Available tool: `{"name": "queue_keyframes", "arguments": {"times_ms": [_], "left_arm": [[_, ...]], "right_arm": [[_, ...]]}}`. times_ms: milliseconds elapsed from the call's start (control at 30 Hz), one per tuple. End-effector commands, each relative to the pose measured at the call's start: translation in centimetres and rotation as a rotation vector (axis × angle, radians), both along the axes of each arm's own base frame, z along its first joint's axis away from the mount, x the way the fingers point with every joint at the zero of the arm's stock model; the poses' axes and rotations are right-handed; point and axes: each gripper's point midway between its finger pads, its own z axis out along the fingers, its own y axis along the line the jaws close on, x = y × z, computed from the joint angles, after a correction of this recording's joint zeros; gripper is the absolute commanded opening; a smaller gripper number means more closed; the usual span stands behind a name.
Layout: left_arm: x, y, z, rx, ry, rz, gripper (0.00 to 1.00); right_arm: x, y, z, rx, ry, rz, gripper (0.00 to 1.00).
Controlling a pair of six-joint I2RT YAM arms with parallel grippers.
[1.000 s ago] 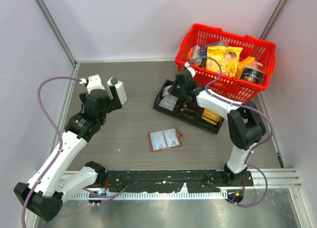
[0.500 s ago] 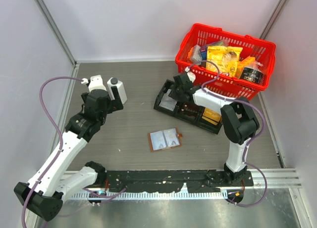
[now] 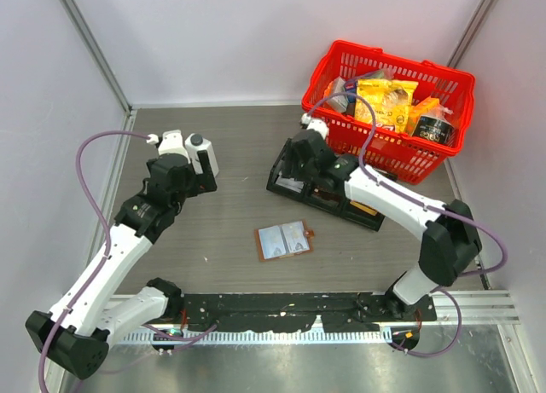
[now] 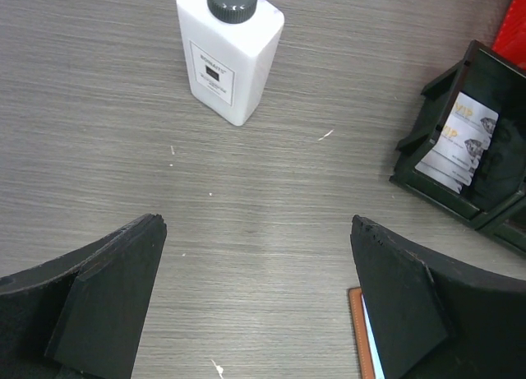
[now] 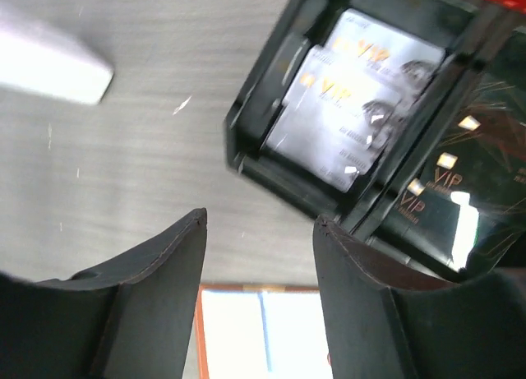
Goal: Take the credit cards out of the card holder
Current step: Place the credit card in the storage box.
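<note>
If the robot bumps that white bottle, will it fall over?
Probably, if bumped high up: the white bottle stands upright and looks taller than its base is wide. Its flat sides suggest it would slide or flop over, not roll away. The smooth plastic may be slippery to hold.

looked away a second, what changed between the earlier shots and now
The right pincer opened, empty, over the left compartment of the black tray, where two cards lie, and its elbow swung out rightward. The card holder, white bottle and red basket stayed put; the left pincer stayed open.
</note>
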Motion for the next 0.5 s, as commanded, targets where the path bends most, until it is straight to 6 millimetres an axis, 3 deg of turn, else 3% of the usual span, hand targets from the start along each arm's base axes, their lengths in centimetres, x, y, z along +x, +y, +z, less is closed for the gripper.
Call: {"name": "queue_keyframes", "arguments": {"times_ms": [0,200,300,467], "left_arm": [[0.6,-0.9,0.5,-0.035,-0.029,-0.035,1.00],[0.4,-2.0,-0.3,-0.050,0.003,-0.069,1.00],[-0.1,-2.7,-0.7,-0.053,0.033,-0.119,1.00],[-1.5,-2.6,-2.1,-0.015,0.081,-0.154,1.00]], "right_arm": [[-5.6,1.0,-0.8,-0.186,-0.038,0.217,0.60],[-12.9,3.6,-3.9,-0.201,-0.039,0.425,0.61],[-15.6,5.1,-5.2,-0.227,-0.057,0.486,0.61],[-17.2,6.1,-7.4,-0.315,-0.070,0.499,0.62]]}}
